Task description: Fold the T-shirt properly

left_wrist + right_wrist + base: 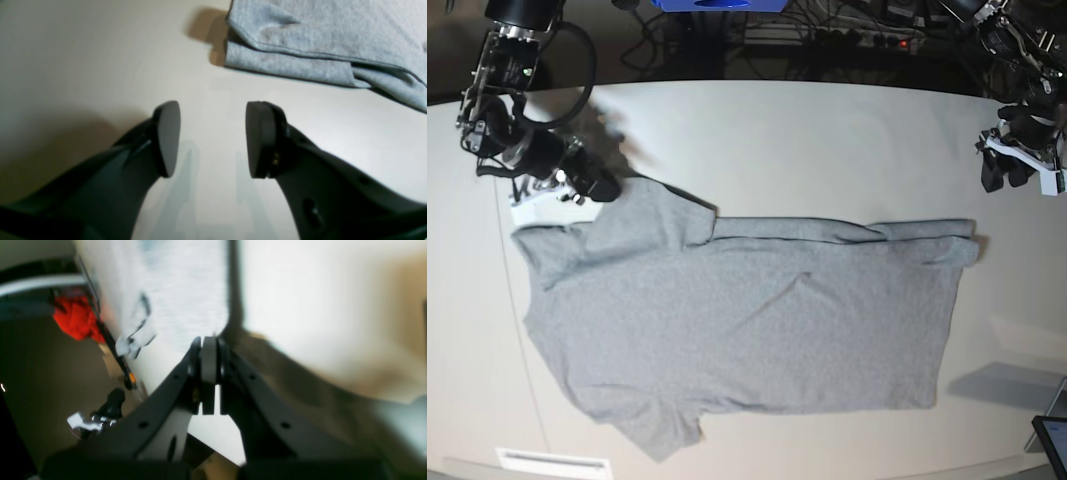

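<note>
The grey T-shirt (747,320) lies spread on the pale table (827,140), plain side up, with its far edge folded over. My right gripper (605,190) is at the shirt's far left corner. In the right wrist view the right gripper (208,350) has its jaws pressed together with a thin grey strip of cloth between them, and blurred shirt fabric (186,290) runs away from the tips. My left gripper (1017,170) hovers off the shirt's far right corner. In the left wrist view the left gripper (213,140) is open and empty, with the folded shirt edge (317,40) ahead on the right.
A white mount sits on the right gripper. A white strip (552,462) sits at the near edge and a tablet corner (1052,440) at the near right. Cables and a blue box (717,5) line the back. Something red (78,321) lies beyond the table.
</note>
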`<state>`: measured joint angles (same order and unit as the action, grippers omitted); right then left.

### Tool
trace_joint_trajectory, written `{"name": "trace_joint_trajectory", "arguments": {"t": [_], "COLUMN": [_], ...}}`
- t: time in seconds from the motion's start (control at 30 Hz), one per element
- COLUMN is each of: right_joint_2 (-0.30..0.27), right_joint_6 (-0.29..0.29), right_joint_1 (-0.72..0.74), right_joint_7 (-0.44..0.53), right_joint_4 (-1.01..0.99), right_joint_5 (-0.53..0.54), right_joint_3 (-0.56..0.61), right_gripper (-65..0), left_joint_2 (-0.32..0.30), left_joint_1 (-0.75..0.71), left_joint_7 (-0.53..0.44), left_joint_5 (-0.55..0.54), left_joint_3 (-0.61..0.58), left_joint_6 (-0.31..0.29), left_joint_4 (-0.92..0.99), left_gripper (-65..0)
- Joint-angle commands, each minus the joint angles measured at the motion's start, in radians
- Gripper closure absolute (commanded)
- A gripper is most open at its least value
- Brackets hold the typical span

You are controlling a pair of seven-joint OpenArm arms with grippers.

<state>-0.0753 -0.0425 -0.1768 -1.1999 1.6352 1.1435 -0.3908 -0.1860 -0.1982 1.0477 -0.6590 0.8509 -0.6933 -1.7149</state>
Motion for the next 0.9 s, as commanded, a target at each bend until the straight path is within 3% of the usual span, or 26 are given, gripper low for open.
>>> {"name": "trace_joint_trajectory", "arguments": {"t": [0.0,0.33,0.57,0.73,0.87], "right_joint_2": [-0.007,-0.002,-0.002,-0.002,-0.008], "right_joint_6": [0.010,0.005,0.005,0.005,0.005], "right_joint_1": [0.018,0.151,0.276,0.348,0.394], "right_joint_7": [-0.007,-0.079,-0.079,-0.065,-0.001], "right_joint_4": [0.064,0.148,-0.003,-0.068,-0.128], "right_joint_5": [0.036,0.033,0.033,0.031,0.031], "right_joint_3": [-0.001,-0.001,0.005,0.095,0.168], "right_gripper": [0.0,0.0,0.0,0.0,0.0], "left_joint_2": [-0.017,-0.017,-0.017,-0.017,-0.017], "left_joint_1": [0.003,0.001,-0.001,-0.013,-0.013], "left_joint_7": [-0.020,-0.020,-0.019,-0.019,-0.019], "left_joint_5": [-0.021,-0.021,-0.021,-0.021,-0.018], "left_joint_3": [0.006,0.006,0.006,0.008,0.008], "left_joint_6": [-0.005,-0.005,-0.005,-0.005,-0.005], "left_joint_4": [-0.015,-0.015,-0.015,-0.018,-0.014], "left_gripper": [-31.1,-31.1,-31.1,-31.1,-31.1]}}
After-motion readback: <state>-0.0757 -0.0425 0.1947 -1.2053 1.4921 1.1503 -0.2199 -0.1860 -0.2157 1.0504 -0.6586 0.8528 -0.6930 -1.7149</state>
